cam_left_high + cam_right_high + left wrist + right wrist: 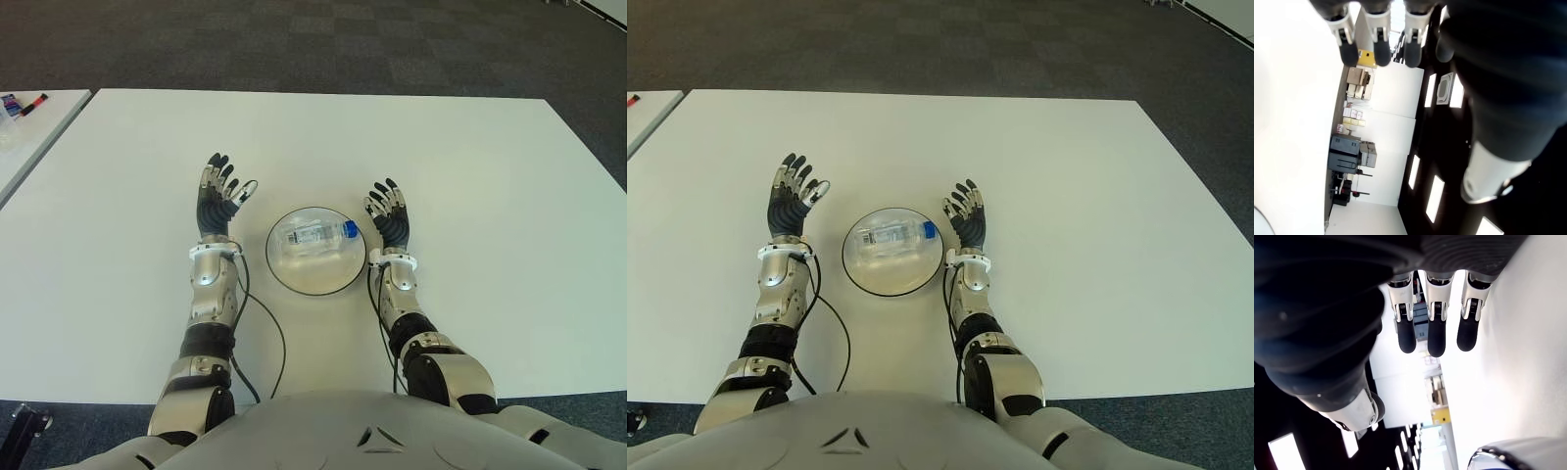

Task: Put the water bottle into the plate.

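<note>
The water bottle (316, 235) lies on its side in the plate (294, 282), long axis left-right, cap toward the nearer right robot hand (390, 213); that hand and the left robot hand (217, 194) are both released, flanking the plate over the bench (490, 196).

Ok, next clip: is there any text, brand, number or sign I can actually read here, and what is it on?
Nothing reads as text here.
Water bottle, lying on its side in the plate: its label carries print, too small to read.
Items on the neighbouring table's edge: markings too small to read.
Boxes and a yellow panel in the left wrist view: no legible lettering.
Left hand and right hand: empty, no markings visible.
</note>
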You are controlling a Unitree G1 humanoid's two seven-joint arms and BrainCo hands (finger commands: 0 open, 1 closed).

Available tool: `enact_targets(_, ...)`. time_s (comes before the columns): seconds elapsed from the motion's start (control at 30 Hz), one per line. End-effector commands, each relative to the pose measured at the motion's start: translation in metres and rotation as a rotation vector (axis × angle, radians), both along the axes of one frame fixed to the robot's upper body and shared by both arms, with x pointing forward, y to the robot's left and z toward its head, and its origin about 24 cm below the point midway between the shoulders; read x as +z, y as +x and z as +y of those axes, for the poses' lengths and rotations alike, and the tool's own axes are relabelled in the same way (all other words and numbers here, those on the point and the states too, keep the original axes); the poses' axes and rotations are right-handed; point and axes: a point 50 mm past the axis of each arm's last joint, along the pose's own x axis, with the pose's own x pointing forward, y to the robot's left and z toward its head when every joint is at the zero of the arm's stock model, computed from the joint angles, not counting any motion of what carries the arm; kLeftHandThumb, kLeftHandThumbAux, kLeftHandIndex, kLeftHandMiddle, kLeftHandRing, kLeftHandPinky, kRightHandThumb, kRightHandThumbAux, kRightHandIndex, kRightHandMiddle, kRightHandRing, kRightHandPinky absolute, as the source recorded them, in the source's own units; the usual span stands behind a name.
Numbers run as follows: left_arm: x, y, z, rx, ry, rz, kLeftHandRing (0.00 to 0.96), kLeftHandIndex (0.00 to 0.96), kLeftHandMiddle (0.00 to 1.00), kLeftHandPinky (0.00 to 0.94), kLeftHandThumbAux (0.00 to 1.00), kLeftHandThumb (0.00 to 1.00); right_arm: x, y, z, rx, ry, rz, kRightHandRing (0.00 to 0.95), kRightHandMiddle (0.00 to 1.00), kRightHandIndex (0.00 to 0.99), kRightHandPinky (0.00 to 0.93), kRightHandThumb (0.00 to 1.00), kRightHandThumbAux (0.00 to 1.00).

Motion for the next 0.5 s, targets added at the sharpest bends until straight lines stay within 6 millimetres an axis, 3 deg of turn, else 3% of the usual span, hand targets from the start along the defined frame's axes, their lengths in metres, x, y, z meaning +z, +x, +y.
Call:
enact_targets(0.03,-0.005,-0.004,-0.005,-0.012,0.007,0.048,0.122,0.126,0.128,0.164,0.843,0.052,-0.028,-0.024,0.007,-0.006,0.042,0.146,0.203,0.199,0.113,0.233,0.058,0.814)
enact_targets(0.5,-0.013,-0.017,-0.021,-0.049,-0.019,0.143,0.148,0.142,0.153,0.182,0.859,0.045,-0.029,-0.024,0.006,-0.006,0.022,0.158,0.193,0.185,0.121,0.222,0.048,0.769)
